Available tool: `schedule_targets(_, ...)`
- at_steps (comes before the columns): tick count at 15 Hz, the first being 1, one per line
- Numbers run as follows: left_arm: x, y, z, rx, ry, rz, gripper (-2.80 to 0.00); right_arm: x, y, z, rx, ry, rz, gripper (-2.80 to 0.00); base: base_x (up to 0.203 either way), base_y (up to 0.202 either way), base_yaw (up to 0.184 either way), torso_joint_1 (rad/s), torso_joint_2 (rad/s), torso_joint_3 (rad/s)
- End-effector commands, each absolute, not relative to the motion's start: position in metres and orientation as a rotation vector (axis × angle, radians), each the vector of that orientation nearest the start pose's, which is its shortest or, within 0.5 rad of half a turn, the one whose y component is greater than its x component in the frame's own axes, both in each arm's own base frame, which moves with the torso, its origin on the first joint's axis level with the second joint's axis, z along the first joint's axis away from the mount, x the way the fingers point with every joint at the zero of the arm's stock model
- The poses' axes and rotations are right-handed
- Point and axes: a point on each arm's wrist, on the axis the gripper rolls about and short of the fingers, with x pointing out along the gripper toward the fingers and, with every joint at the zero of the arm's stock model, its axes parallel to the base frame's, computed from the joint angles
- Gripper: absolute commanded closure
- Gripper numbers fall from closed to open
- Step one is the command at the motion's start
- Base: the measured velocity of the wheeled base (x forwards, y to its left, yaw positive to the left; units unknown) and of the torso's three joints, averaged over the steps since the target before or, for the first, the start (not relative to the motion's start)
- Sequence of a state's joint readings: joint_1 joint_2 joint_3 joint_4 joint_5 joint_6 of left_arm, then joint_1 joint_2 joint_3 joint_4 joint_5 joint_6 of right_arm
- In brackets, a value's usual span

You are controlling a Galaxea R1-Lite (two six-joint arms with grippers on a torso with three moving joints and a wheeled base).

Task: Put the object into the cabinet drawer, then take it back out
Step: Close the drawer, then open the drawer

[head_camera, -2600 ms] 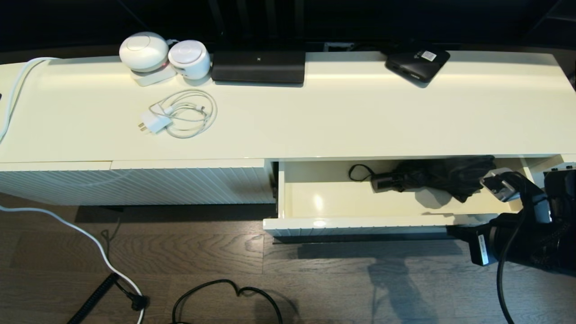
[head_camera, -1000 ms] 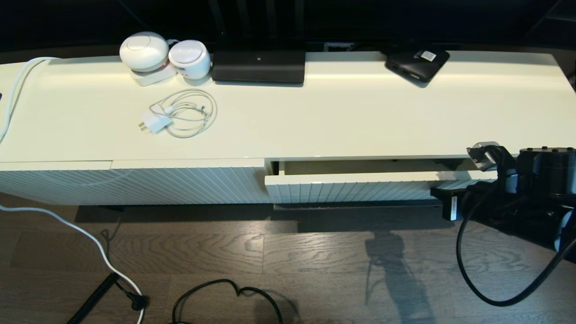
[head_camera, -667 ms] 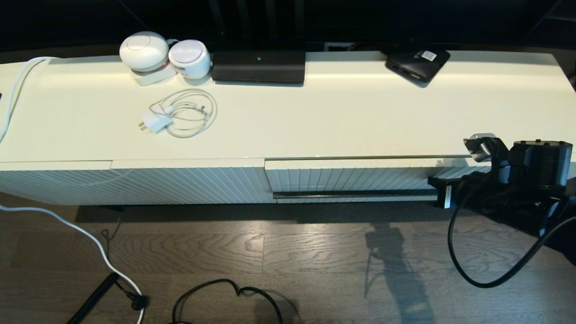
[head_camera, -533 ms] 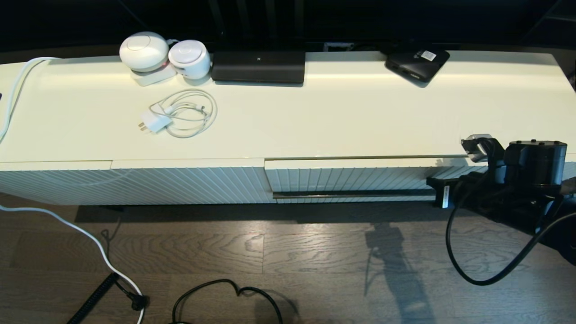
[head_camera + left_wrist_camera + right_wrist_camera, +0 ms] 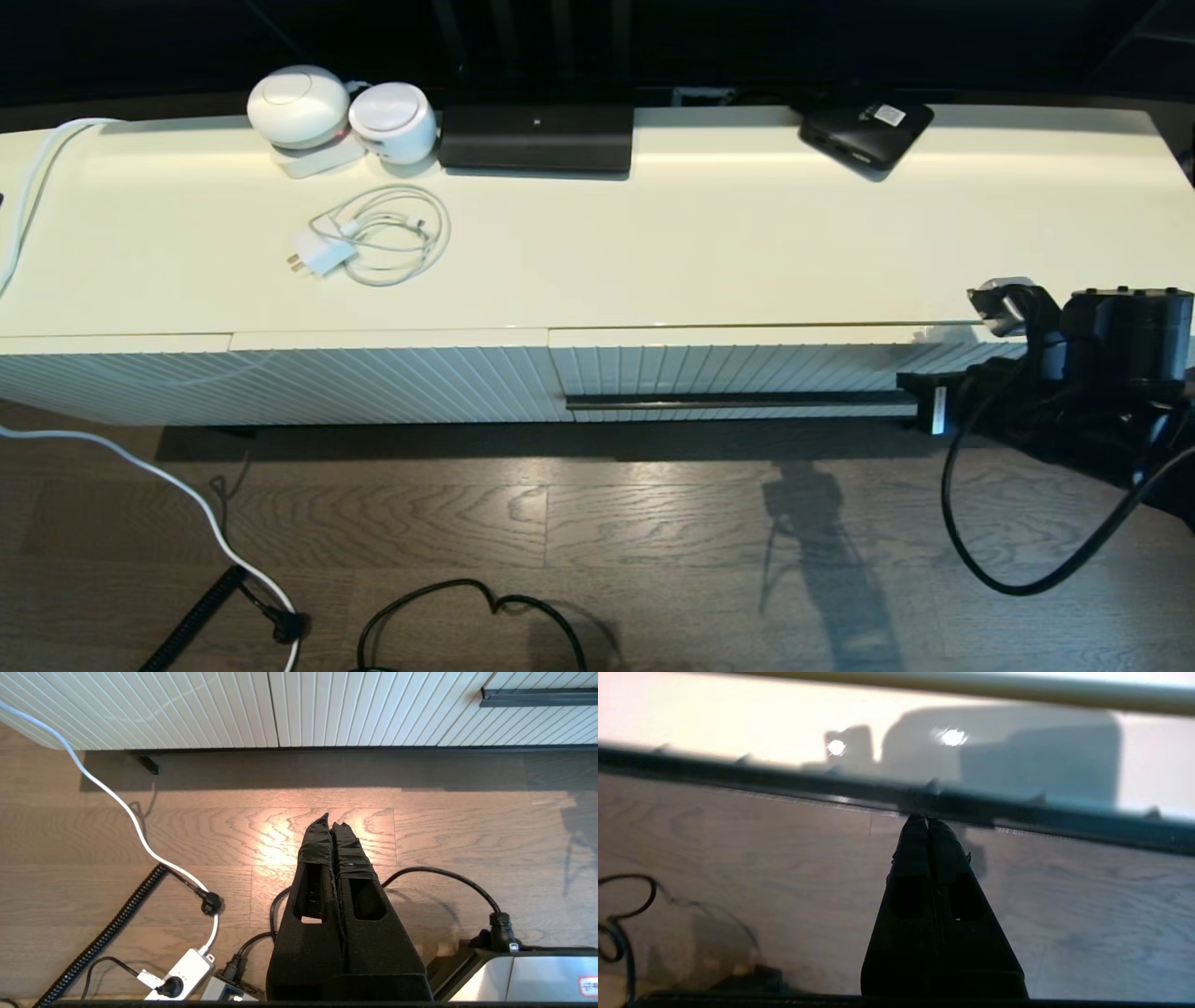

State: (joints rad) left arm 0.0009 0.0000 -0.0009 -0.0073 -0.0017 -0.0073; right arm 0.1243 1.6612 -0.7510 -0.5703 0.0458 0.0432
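Observation:
The cabinet drawer (image 5: 728, 366) is fully closed, its ribbed cream front flush with the panel to its left. Its thin dark handle bar (image 5: 728, 401) runs along the lower front and also shows in the left wrist view as the handle bar (image 5: 537, 697). The black umbrella is hidden inside. My right gripper (image 5: 907, 385) is shut on nothing at the bar's right end. In the right wrist view the right gripper (image 5: 927, 820) has its tips right at the handle bar (image 5: 784, 781). My left gripper (image 5: 331, 820) hangs shut and empty over the floor.
On the cabinet top (image 5: 747, 243) lie a coiled white charger cable (image 5: 378, 235), two white round devices (image 5: 341, 112), a flat black bar (image 5: 537, 138) and a black box with a white label (image 5: 866, 131). Cables (image 5: 467, 607) and a power strip (image 5: 180, 975) lie on the wooden floor.
The drawer, open earlier with the umbrella inside, has been pushed fully closed by my right gripper. In the last half second the right gripper has drawn slightly right along the front.

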Motion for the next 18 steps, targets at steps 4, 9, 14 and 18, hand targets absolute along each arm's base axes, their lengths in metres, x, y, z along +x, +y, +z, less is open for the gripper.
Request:
schedule_targets(4,-0.023,0.0,0.076,-0.008,-0.008,0.0,0.0,0.21,0.028,0.224,-0.018,0.385,0.174,0.0,0.0,0.0,0.0,0.0,0.0,0.0)
schedule_targets(9,-0.023,0.0,0.077,-0.008,-0.009,0.0,0.0,0.11,0.017,0.254,-0.298,0.392,0.247,0.0,0.0,0.0,0.0,0.0,0.0,0.0)
schedule_targets(14,-0.023,0.0,0.077,-0.008,-0.009,0.0,0.0,0.072,0.011,0.232,-0.752,0.409,0.365,0.0,0.0,0.0,0.0,0.0,0.0,0.0)
schedule_targets(18,-0.023,0.0,0.077,-0.008,-0.009,0.0,0.0,0.07,0.01,0.196,-1.041,0.474,0.486,0.0,0.0,0.0,0.0,0.0,0.0,0.0)
